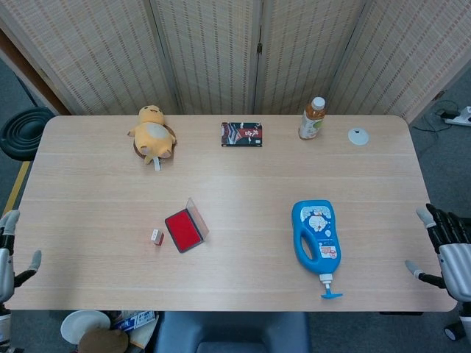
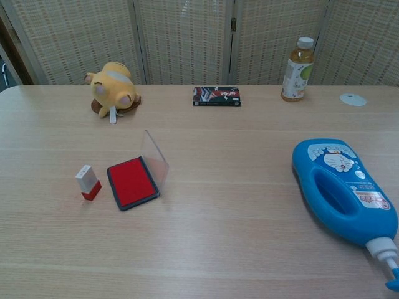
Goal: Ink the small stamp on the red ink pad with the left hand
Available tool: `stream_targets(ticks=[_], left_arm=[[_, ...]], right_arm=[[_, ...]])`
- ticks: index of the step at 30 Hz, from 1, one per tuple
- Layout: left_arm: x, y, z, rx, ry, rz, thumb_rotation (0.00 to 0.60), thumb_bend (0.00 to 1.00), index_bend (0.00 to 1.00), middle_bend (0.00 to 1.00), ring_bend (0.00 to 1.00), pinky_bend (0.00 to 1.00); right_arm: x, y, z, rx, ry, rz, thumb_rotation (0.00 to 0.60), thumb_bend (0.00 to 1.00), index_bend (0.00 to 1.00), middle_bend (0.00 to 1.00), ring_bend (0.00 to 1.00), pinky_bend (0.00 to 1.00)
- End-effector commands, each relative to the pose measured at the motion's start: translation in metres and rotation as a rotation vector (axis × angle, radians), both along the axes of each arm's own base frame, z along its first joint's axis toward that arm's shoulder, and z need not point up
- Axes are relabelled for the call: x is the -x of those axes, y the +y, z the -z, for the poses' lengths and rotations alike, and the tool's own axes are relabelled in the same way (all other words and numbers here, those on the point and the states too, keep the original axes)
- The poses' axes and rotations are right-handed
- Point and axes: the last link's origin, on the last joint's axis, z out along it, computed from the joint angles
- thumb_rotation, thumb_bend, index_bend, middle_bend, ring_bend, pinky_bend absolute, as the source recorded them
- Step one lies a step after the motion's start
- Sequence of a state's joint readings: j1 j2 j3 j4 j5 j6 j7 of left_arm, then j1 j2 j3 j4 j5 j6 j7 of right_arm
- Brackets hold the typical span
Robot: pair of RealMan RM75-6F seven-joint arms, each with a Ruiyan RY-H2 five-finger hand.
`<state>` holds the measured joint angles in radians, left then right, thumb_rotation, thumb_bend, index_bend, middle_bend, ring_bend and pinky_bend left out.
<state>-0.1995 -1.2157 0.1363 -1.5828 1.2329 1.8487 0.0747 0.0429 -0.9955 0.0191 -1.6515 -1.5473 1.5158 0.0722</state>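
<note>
The small stamp (image 1: 157, 237) (image 2: 88, 182), white on top and red below, stands upright on the table just left of the red ink pad (image 1: 183, 230) (image 2: 130, 182). The pad lies open with its clear lid (image 2: 154, 159) tipped up at its far right side. My left hand (image 1: 9, 254) is off the table's left edge, far from the stamp, fingers apart and holding nothing. My right hand (image 1: 450, 248) is beyond the table's right edge, fingers spread and empty. The chest view shows neither hand.
A blue pump bottle (image 1: 317, 239) (image 2: 340, 192) lies on its side at the right. Along the far edge are a yellow plush toy (image 1: 152, 133) (image 2: 113, 88), a small dark card box (image 1: 241, 134) (image 2: 216, 96), a tea bottle (image 1: 312, 118) (image 2: 296, 61) and a white disc (image 1: 358, 136) (image 2: 353, 99).
</note>
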Motion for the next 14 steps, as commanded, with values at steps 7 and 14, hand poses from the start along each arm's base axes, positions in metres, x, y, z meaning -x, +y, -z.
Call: stream_targets(ticks=[7, 14], left_arm=[[0.003, -0.011, -0.002, 0.017, 0.019, -0.006, 0.600, 0.33, 0.00, 0.00, 0.00, 0.00], [0.001, -0.007, 0.006, 0.057, 0.042, -0.012, 0.600, 0.33, 0.00, 0.00, 0.00, 0.00]], right_arm=[[0.000, -0.007, 0.009, -0.014, 0.012, 0.022, 0.600, 0.19, 0.00, 0.00, 0.00, 0.00], [-0.003, -0.005, 0.007, -0.009, 0.013, 0.004, 0.600, 0.19, 0.00, 0.00, 0.00, 0.00]])
